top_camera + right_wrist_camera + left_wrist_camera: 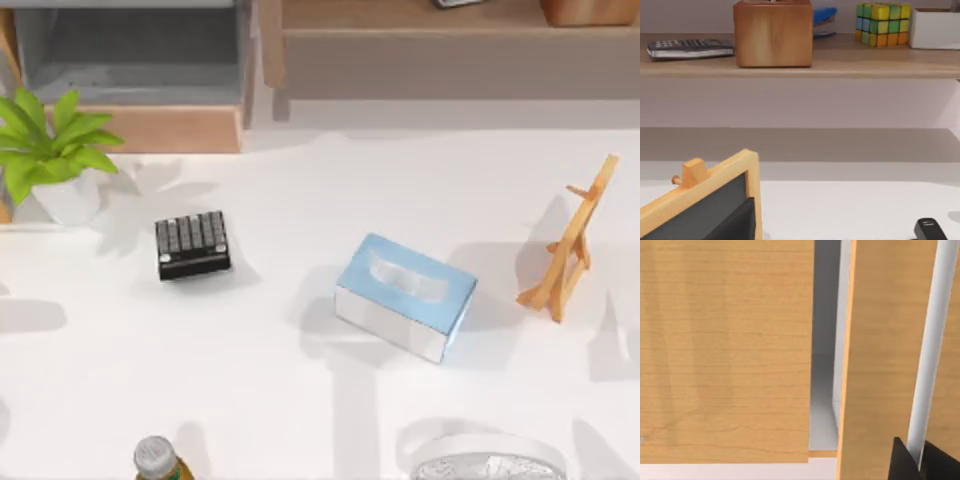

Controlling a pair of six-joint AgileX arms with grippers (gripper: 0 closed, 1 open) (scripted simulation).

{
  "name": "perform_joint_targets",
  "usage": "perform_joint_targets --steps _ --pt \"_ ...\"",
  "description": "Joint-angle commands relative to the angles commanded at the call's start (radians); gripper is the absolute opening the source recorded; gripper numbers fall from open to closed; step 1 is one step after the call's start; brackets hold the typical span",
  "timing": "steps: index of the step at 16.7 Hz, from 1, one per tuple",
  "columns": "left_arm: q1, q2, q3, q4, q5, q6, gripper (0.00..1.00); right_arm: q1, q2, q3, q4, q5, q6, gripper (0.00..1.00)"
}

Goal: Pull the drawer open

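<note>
Sitting at the counter's (pixel 300 380) far left, the drawer (pixel 130 60) shows its grey lining, with its light-wood front panel (pixel 160 128) toward the near side, so it looks pulled out. The left wrist view sits close against wood panels, with a dark tip of the left gripper (pixel 912 462) beside a pale bar (pixel 930 350); I cannot tell whether it is open or closed. In the right wrist view a dark piece, perhaps the right gripper (pixel 929 229), lies low over the counter, facing a shelf (pixel 840 62) bearing a calculator (pixel 690 48), wooden box (pixel 773 33) and cube (pixel 882 24). A tissue box (pixel 405 296) lies mid-counter.
</note>
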Motion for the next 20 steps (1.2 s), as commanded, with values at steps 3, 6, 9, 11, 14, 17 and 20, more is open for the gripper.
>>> perform_joint_targets --steps 3,6,9,11,14,17,20 --pt "0.054 -0.038 -0.097 0.055 0.055 0.005 0.0 0.0 0.0 0.0 0.0 0.0 0.0 1.0" --pt "0.087 -0.06 -0.15 0.086 0.087 0.006 0.0 0.0 0.0 0.0 0.0 0.0 0.0 1.0" --pt "0.088 -0.06 -0.15 0.086 0.087 0.006 0.0 0.0 0.0 0.0 0.0 0.0 0.0 1.0" --pt "0.088 -0.06 -0.15 0.086 0.087 0.006 0.15 0.0 0.0 0.0 0.0 0.0 0.0 1.0" --pt "0.088 -0.06 -0.15 0.086 0.087 0.006 0.38 0.0 0.0 0.0 0.0 0.0 0.0 1.0" --pt "0.088 -0.06 -0.15 0.086 0.087 0.006 0.6 0.0 0.0 0.0 0.0 0.0 0.0 1.0" --pt "0.088 -0.06 -0.15 0.086 0.087 0.006 0.83 0.0 0.0 0.0 0.0 0.0 0.0 1.0"
